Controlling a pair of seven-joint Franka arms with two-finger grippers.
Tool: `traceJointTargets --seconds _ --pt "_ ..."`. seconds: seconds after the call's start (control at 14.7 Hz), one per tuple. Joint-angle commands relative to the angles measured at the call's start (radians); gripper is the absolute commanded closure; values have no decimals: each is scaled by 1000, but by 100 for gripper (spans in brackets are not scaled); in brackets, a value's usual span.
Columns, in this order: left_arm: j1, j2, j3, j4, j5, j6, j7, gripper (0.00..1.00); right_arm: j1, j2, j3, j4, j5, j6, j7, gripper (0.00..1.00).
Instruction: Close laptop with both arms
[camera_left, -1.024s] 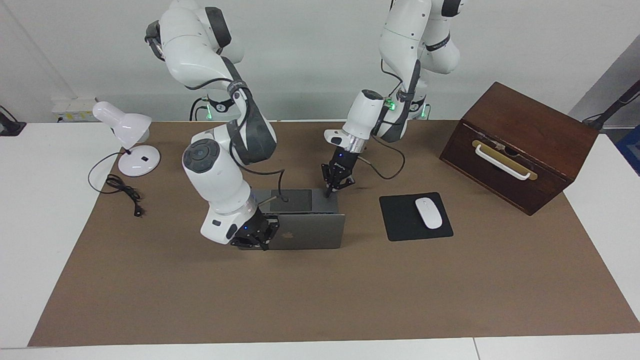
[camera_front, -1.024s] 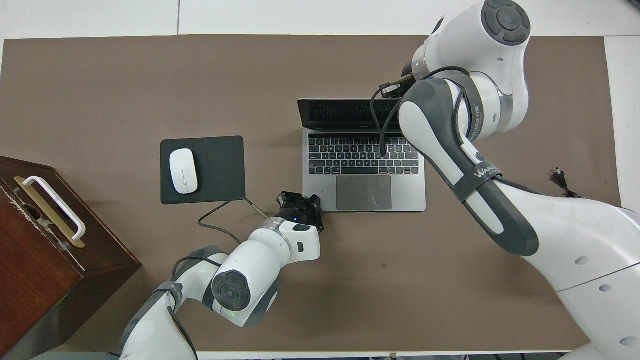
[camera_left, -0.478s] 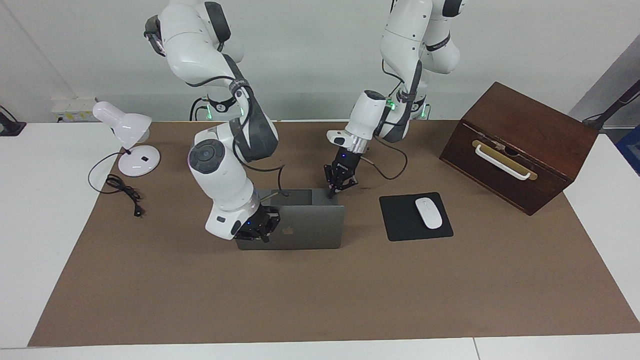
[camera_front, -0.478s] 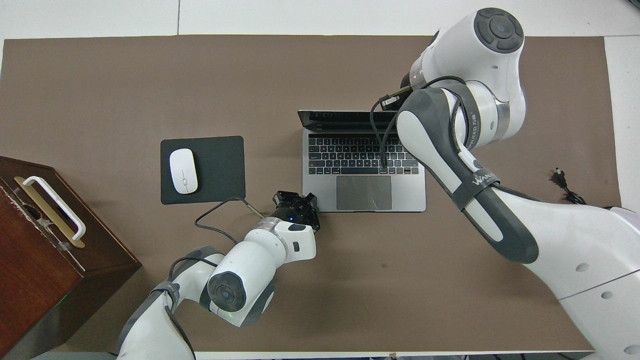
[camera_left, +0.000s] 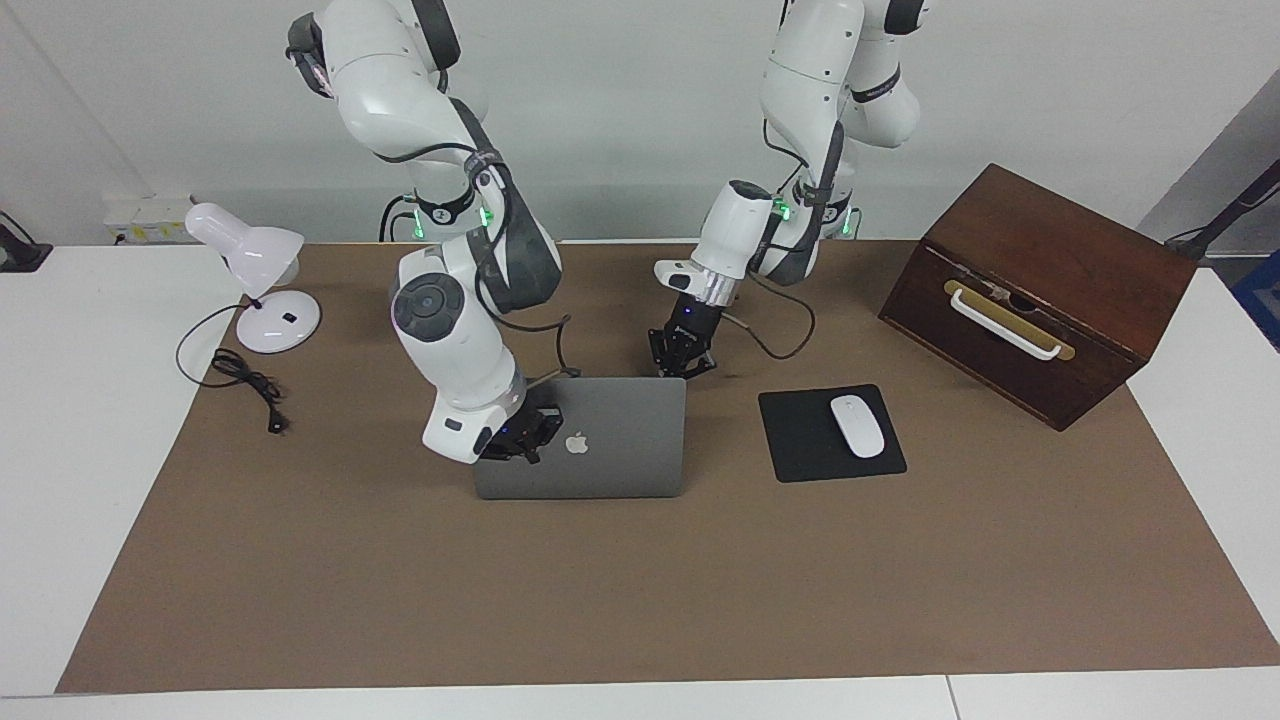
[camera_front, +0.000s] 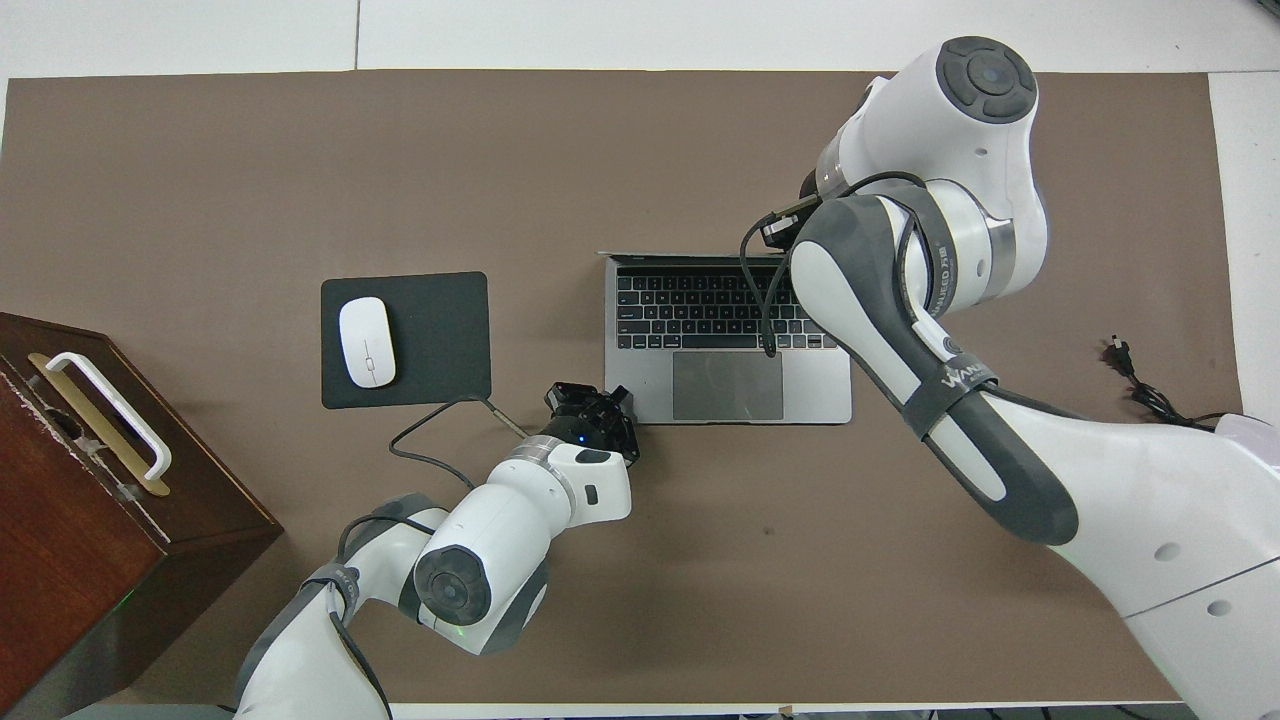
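Observation:
The silver-grey laptop (camera_left: 620, 450) stands half open on the brown mat, its lid with the white apple logo leaning toward the robots over the keyboard (camera_front: 725, 310). My right gripper (camera_left: 522, 437) is shut and presses against the lid's outer face, near the edge toward the right arm's end. In the overhead view it is hidden under its own arm. My left gripper (camera_left: 678, 368) is shut and points down at the corner of the laptop base nearest the robots, toward the left arm's end. The overhead view shows the left gripper (camera_front: 592, 402) at that same corner.
A black mouse pad (camera_left: 800, 445) with a white mouse (camera_left: 857, 426) lies beside the laptop toward the left arm's end. A dark wooden box (camera_left: 1040, 290) stands at that end. A white desk lamp (camera_left: 255, 275) and its cable (camera_left: 245, 380) sit at the right arm's end.
The right gripper has pushed the lid toward the robots, so the screen that was in view earlier now shows only its top edge from above. The left gripper has barely moved at the base's corner.

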Motion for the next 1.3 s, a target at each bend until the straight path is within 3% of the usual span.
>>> traceJointTargets --seconds 0.0,1.23 --pt "1 67 5 -49 -23 35 21 100 -9 -57 10 -104 -12 3 15 100" --pt "-2 99 5 -69 -23 83 21 100 -8 -80 10 -235 -16 69 15 100"
